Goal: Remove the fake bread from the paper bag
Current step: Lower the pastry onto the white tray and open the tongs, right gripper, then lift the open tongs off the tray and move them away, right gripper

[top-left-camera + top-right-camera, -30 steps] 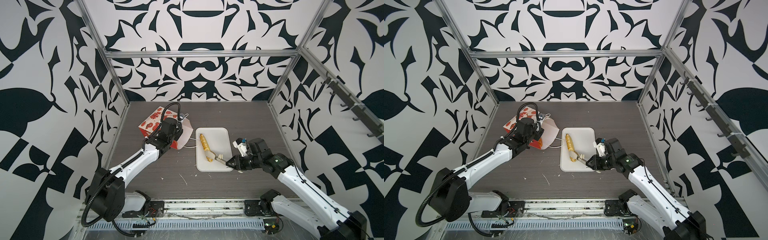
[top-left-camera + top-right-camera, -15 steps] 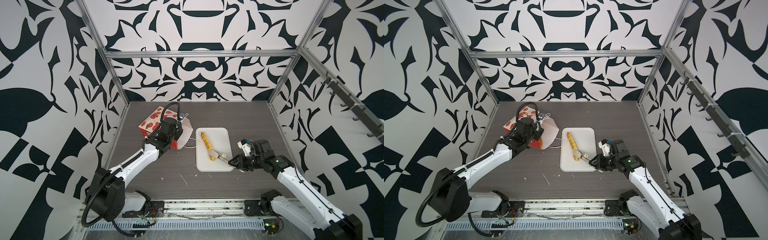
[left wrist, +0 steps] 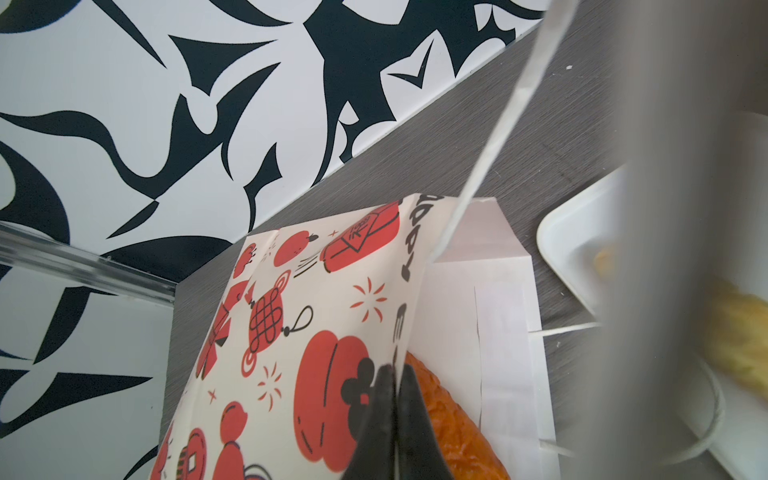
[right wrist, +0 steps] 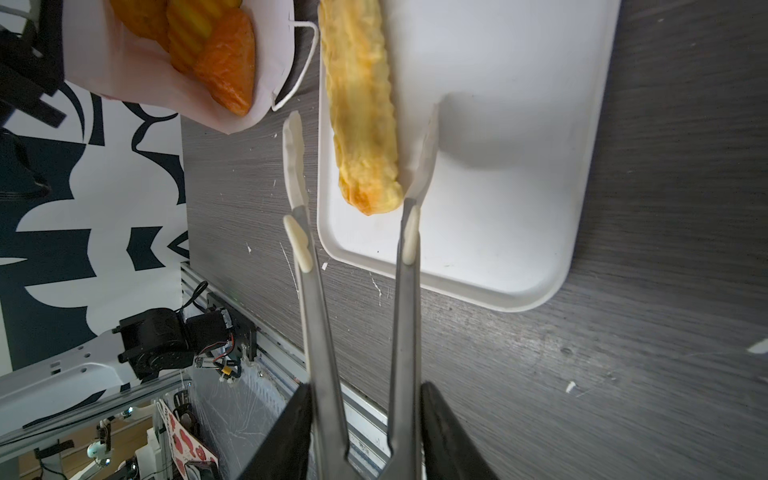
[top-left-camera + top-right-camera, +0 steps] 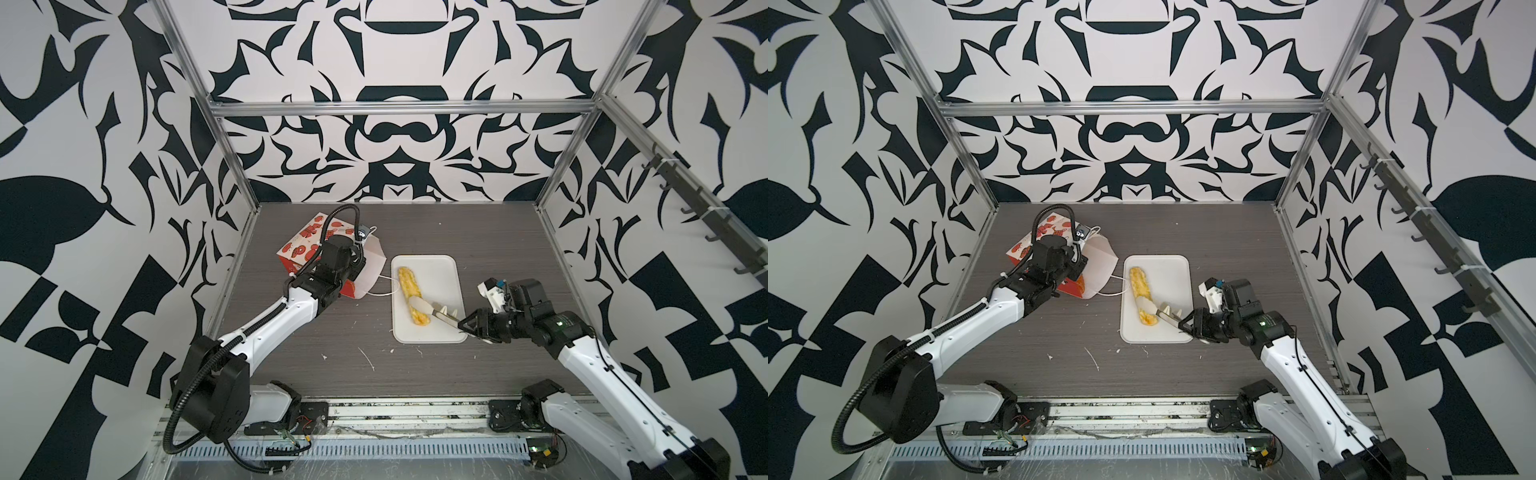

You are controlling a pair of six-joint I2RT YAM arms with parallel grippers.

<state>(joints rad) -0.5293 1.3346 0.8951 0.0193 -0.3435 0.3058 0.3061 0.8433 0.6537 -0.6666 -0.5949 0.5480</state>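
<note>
The paper bag (image 5: 305, 241) (image 5: 1023, 249) (image 3: 311, 311) lies on its side at the left, mouth toward the tray. My left gripper (image 3: 395, 372) (image 5: 355, 268) is shut on the upper edge of its mouth. Orange and yellow fake bread (image 4: 226, 62) (image 3: 451, 415) shows inside the white mouth. A long yellow stick of fake bread (image 5: 411, 299) (image 5: 1144, 299) (image 4: 361, 104) lies on the white tray (image 5: 442, 274) (image 4: 519, 166). My right gripper (image 4: 365, 386) (image 5: 469, 324) is shut on metal tongs (image 4: 320, 332) (image 5: 440, 313). The tong arms stand spread, one on each side of the stick's near end.
The bag's white cord handle (image 4: 299, 79) lies between the bag and the tray. Small white crumbs (image 5: 368, 357) dot the dark tabletop toward the front rail. Patterned walls close in the left, right and back.
The tongs have spread apart and no longer squeeze the stick, which now rests on the tray. The left arm and the bag have not moved.
</note>
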